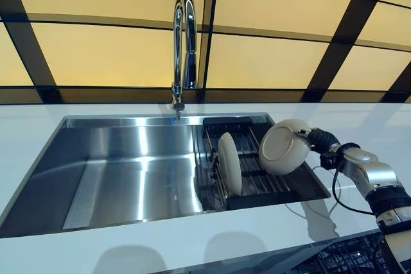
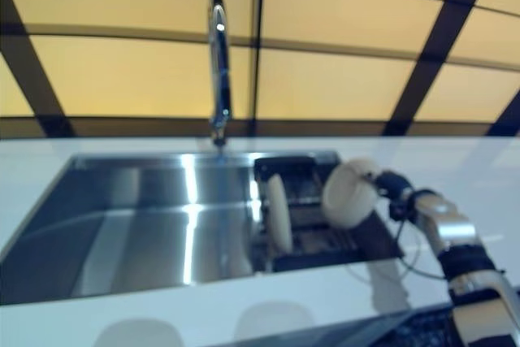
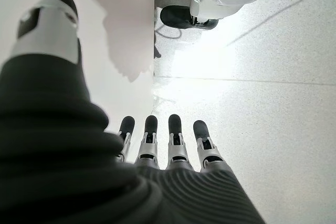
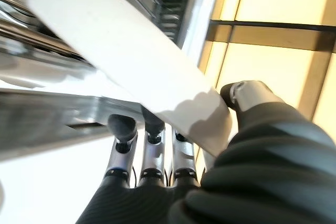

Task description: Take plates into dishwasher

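Observation:
My right hand (image 1: 316,139) is shut on a cream plate (image 1: 282,148) and holds it tilted above the right end of the dish rack (image 1: 257,184) in the sink. In the right wrist view the plate (image 4: 131,61) is pinched between the thumb (image 4: 247,95) and the fingers (image 4: 149,129). A second cream plate (image 1: 229,163) stands on edge in the rack. My left hand (image 3: 168,145) shows only in the left wrist view, hanging open over the floor beside a white cabinet face.
A steel sink (image 1: 115,178) is set in a white counter (image 1: 160,242), with a chrome tap (image 1: 182,43) behind it. Yellow wall panels with dark frames rise behind. A dark dishwasher rack (image 1: 347,258) shows at the lower right below the counter edge.

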Robot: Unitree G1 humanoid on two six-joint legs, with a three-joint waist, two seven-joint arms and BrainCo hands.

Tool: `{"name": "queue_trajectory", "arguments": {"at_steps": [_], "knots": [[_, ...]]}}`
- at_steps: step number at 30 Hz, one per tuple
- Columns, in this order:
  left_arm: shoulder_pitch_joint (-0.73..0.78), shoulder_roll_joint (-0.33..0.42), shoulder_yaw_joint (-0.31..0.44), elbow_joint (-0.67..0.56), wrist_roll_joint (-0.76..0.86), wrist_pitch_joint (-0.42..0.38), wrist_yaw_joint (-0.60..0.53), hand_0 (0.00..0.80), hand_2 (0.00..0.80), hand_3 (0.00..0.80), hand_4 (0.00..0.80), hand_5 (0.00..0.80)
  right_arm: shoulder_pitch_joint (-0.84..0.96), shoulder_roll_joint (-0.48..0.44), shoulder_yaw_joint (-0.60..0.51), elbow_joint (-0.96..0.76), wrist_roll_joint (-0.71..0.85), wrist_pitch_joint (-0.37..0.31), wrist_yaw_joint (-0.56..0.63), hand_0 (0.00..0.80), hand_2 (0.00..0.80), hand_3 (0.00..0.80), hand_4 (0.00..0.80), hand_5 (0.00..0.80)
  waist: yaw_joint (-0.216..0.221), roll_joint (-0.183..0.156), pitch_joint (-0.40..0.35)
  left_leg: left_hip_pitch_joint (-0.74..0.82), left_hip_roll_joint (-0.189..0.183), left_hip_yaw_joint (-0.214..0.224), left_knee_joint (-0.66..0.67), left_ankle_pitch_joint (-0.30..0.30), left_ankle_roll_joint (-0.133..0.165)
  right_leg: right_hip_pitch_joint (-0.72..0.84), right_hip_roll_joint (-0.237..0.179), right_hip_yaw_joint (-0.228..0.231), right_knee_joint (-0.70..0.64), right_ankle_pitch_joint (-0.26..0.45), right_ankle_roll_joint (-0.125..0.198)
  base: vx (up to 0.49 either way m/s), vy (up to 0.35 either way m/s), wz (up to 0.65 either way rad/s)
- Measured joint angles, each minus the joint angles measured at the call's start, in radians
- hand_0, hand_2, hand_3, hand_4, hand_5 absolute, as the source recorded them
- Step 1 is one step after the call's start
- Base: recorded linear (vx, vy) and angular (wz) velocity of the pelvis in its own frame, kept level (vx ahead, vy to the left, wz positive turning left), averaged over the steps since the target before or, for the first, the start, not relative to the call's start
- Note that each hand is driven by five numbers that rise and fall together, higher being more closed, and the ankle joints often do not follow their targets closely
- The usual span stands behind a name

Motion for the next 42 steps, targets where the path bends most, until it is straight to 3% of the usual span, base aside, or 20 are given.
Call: {"name": "queue_trajectory", "arguments": {"at_steps": [13,29,42], "knots": [[-0.003,-0.005,-0.012,0.003,-0.009,-0.013,0.0,0.0,0.0,0.0,0.0,0.0,-0.11,-0.168,0.002,0.072,0.018,-0.002,-0.057,0.8,0.8,0.8,0.8,0.8,-0.007,-0.014,-0.009,0.002,0.001,0.013,0.001,0.0,0.0,-0.005,0.0,0.012,0.001,0.001,0.001,-0.028,0.047,-0.03],[-0.01,0.001,-0.013,0.023,-0.009,-0.013,0.01,0.0,0.0,0.0,0.0,0.0,-0.163,-0.324,0.041,0.093,-0.054,0.015,-0.09,0.8,0.8,0.8,0.8,0.8,-0.084,-0.054,-0.006,0.004,0.006,0.08,-0.001,-0.007,0.003,-0.04,0.003,0.073,0.002,0.022,0.001,-0.026,0.014,-0.12],[0.009,0.002,-0.015,0.035,-0.006,0.009,-0.001,0.0,0.0,0.0,0.0,0.0,-0.074,-0.405,0.009,0.082,-0.113,0.049,-0.047,0.8,0.8,0.8,0.8,0.8,-0.139,-0.053,-0.001,0.006,0.018,0.137,-0.003,-0.015,0.003,-0.072,0.014,0.125,0.002,0.046,-0.001,-0.001,0.006,-0.15]]}}
